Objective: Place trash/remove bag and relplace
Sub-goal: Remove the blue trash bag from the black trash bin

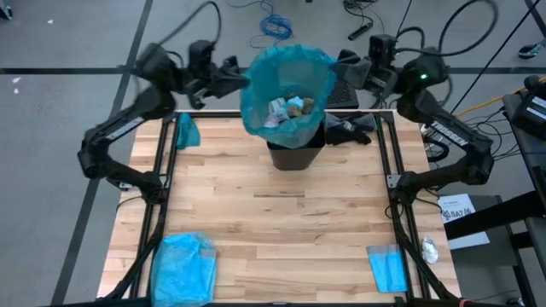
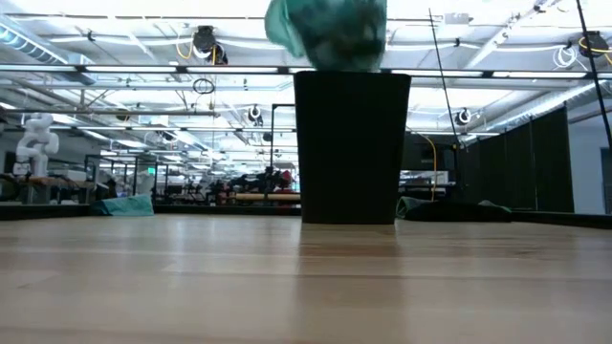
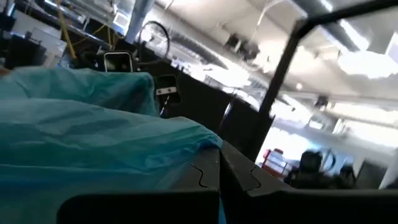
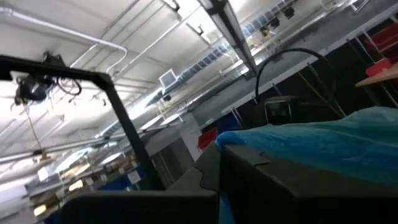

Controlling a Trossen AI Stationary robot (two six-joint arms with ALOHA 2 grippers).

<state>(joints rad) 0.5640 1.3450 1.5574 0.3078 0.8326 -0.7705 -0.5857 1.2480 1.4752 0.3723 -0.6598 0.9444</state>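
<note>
The teal-green bag [image 1: 288, 85] hangs wide open above the black bin [image 1: 296, 155], with trash [image 1: 290, 107] of crumpled scraps inside it. My left gripper [image 1: 247, 78] is shut on the bag's rim on the left side. On the opposite side my right gripper [image 1: 338, 75] is shut on the rim. In the low view the bag's lower part [image 2: 330, 33] bulges just above the bin's top [image 2: 352, 76]; whether its bottom is clear of the bin I cannot tell. My left gripper pinches the bag's rim on its left side [image 3: 186, 146] between its two shut fingers [image 3: 205, 177], coming from the table's left and slanting upward. The plastic hangs below the fingers. One layer or several, I cannot tell. My right gripper pinches the bag's rim on its right side [image 4: 249, 140] between its two shut fingers [image 4: 208, 174], coming from the table's right and slanting upward. The bag hangs between the two grippers with its mouth held open.
A paler blue plastic bag [image 1: 183, 266] lies at the near left corner and a folded blue piece [image 1: 388, 269] at the near right. A small teal piece [image 1: 188, 132] lies at the far left, dark plastic [image 1: 350, 130] beside the bin. Black frame rails [image 1: 162, 170] border the table.
</note>
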